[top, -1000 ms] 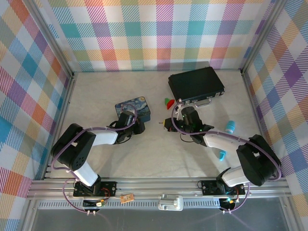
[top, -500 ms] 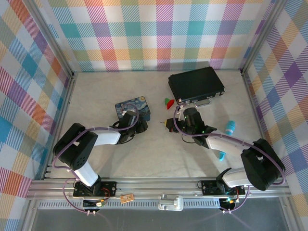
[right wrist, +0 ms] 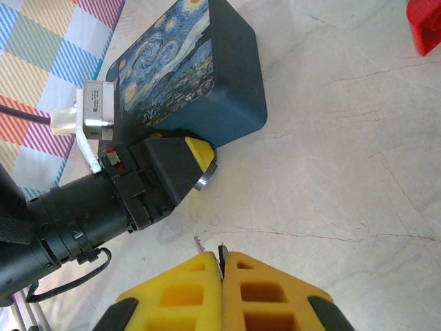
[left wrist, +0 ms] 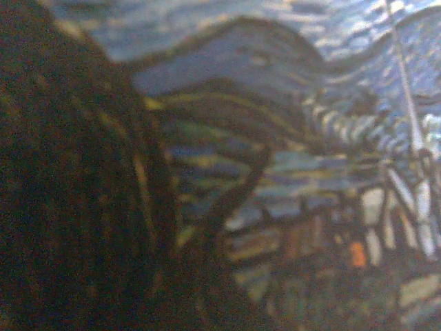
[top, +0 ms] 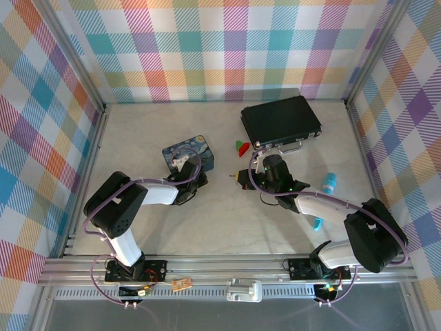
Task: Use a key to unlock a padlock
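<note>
Right gripper (right wrist: 222,267): clenched, pads pressed flat together on the key (right wrist: 221,249), which shows as a thin dark sliver poking from the seam.
Key axis: judged to run straight out past the fingertips, but it is too small to tell how the bit is turned.
Gap: a strip of bare table (right wrist: 331,172) lies ahead of the key tip, so the two tools are near but apart.
Left gripper (right wrist: 191,164): ahead of the key and a little to one side, lying low against the tin (right wrist: 193,76). I cannot tell whether it grips or is loose.
Padlock (right wrist: 205,181): probably the silvery edge under the left fingertip, just beside the tin's corner; the keyhole is hidden.
Nearer arm: the left is at the padlock, and the right must bring the key across.
</note>
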Robot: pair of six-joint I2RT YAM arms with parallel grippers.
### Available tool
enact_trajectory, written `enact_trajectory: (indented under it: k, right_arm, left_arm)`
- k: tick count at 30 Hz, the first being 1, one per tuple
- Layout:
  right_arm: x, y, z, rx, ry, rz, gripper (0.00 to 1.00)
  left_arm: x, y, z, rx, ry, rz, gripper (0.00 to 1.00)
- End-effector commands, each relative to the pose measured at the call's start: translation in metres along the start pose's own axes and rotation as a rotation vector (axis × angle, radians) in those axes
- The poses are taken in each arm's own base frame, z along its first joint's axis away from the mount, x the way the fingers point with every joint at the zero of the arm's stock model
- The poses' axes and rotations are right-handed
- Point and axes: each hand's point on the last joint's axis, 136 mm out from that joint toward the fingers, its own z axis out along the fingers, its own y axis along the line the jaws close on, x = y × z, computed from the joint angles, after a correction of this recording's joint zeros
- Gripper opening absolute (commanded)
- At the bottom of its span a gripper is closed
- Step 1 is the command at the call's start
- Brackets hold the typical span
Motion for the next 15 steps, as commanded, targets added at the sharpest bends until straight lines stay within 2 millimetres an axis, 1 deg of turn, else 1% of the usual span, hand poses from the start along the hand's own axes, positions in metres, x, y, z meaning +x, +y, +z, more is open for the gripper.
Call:
enact_trajectory:
  k: [1, 3, 4, 7, 13, 15]
  right_arm:
    - [0.001, -0.004, 0.004, 0.001, -0.002, 0.017, 0.00]
    - [0.003, -0.005, 0.007, -0.002, 0.004, 0.021, 0.00]
    - [0.003, -0.005, 0.007, -0.005, 0.005, 0.022, 0.00]
    - [0.004, -0.005, 0.011, -0.016, 0.010, 0.046, 0.00]
    - [0.006, 0.002, 0.023, -0.089, 0.017, 0.137, 0.00]
    - [0.006, 0.005, 0.027, -0.120, 0.020, 0.174, 0.00]
  left_arm:
    - [0.011, 0.023, 0.006, -0.057, 0.044, -0.004, 0.09]
    - [0.010, 0.016, 0.000, -0.022, 0.056, -0.011, 0.01]
    - [0.008, 0.013, -0.002, -0.006, 0.061, -0.018, 0.00]
    - [0.002, -0.004, -0.013, 0.076, 0.078, -0.062, 0.00]
    - [-0.015, -0.048, -0.041, 0.277, 0.098, -0.174, 0.00]
    - [-0.021, -0.057, -0.050, 0.329, 0.097, -0.209, 0.00]
